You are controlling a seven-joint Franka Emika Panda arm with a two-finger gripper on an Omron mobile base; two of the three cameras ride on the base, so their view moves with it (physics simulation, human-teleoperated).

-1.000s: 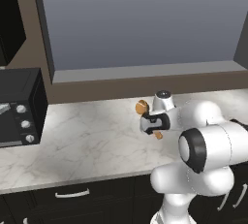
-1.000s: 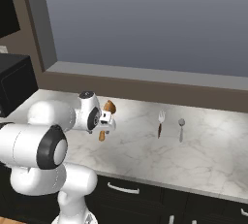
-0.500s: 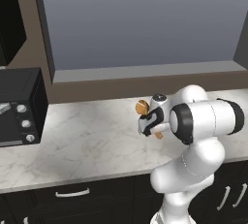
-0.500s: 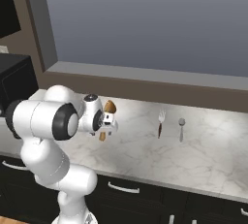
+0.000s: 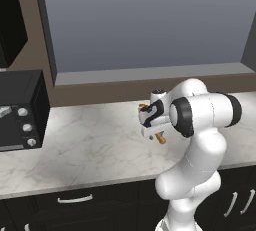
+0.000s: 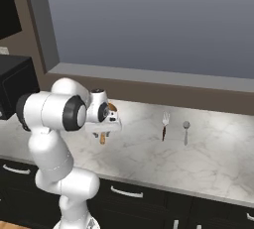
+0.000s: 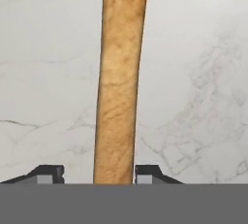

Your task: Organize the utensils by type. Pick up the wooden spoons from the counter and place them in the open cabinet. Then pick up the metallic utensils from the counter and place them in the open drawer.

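Main risk: a weak pinch on the wooden spoon handle (image 7: 118,87). In the hand view the handle runs straight up between the two fingertips (image 7: 48,173), with a clear gap on the left and almost none on the right, so the jaws look narrowed around it but I can't tell if they've made contact. If the arm lifts before the pads bite, the spoon stays on the worktop (image 5: 90,145) or drags and rolls.

Second risk: the handle is long and its bowl end is out of frame, so I can't tell how far off-centre the grip is. An off-centre grip would let the spoon pivot in the jaws on lift, then clip the cabinet edge on placement.

Third: the handle sits right of centre between the tips, so one finger lands first and may nudge it sideways.

Pose: gripper (image 6: 103,133) is low over the worktop, pointing down, wrist folded tight under the forearm, elbow bulked up behind it. In the left base view the gripper (image 5: 154,131) has a bit of orange-brown wood poking out below it, and another bit above.

Metal pieces: fork (image 6: 164,125) and small silver spoon (image 6: 186,131) lie side by side on the worktop, well apart from the gripper, off to its right as the right base view shows them. Untouched.
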